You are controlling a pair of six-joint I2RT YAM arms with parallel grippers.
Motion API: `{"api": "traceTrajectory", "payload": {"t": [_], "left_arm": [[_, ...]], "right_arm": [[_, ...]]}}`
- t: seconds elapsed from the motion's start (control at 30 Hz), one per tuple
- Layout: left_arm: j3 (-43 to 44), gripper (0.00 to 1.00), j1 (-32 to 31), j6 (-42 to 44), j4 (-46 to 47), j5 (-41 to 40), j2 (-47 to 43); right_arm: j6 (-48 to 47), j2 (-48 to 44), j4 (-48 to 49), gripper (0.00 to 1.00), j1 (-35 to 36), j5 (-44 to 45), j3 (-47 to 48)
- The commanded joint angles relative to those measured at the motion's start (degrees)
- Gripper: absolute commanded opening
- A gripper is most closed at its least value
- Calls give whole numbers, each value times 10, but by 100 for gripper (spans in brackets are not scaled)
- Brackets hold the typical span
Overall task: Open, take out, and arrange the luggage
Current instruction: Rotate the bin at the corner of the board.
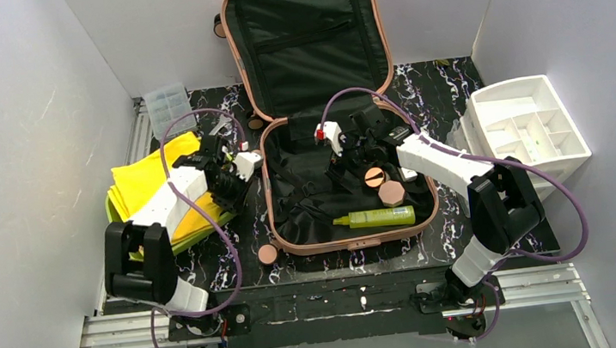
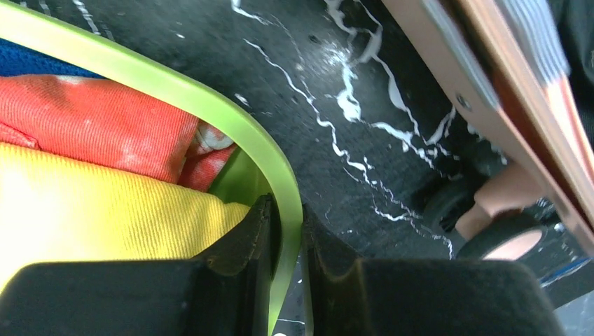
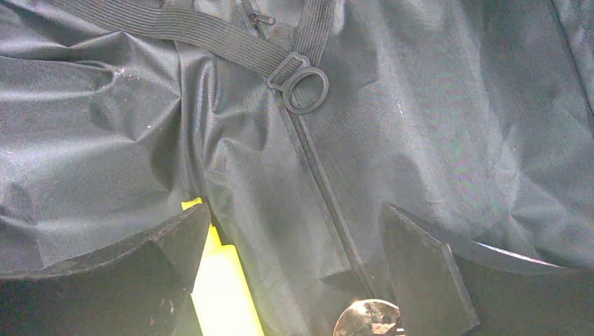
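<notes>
Currently: luggage (image 1: 307,36), stiff bulky shell, likely best held by rim; left fingers (image 2: 242,252) pinch green tray (image 2: 161,84), right fingers (image 3: 175,241) wide.

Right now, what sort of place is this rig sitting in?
Most likely a lab test cell, not a home. Plain white walls box in a black marbled tabletop, an aluminium rail runs along the near edge, and props are staged: open pink suitcase, green tray, white organizer.

Both arms (image 1: 170,197) wear white shells, black joints and looping purple cables (image 1: 349,91).
</notes>
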Motion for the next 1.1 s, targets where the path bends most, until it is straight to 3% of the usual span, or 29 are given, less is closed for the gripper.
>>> {"api": "traceTrajectory", "payload": {"t": [0.0,0.33,0.5,0.8,0.87,1.0,1.07], "left_arm": [[45,0,10,-139,-72,-50,38],[149,0,10,-276,-91,-36,82],[173,0,9,-334,-82,-80,89],[74,0,-24,-381,-29,-134,-36],[55,0,-24,-390,-24,-178,-67],[-34,0,16,-418,16,-187,-158],[-25,0,29,-428,19,-203,-131]], "right_arm": [[-7,-5,-3,100,-3,-4,17],[-7,-2,-2,100,-4,-1,19],[-7,3,-3,100,-4,-2,21],[-7,18,-5,100,-4,-3,27],[-7,23,-7,100,-4,-4,31],[-6,33,-9,100,-4,-2,38],[-3,39,-10,100,-4,-4,41]]}}
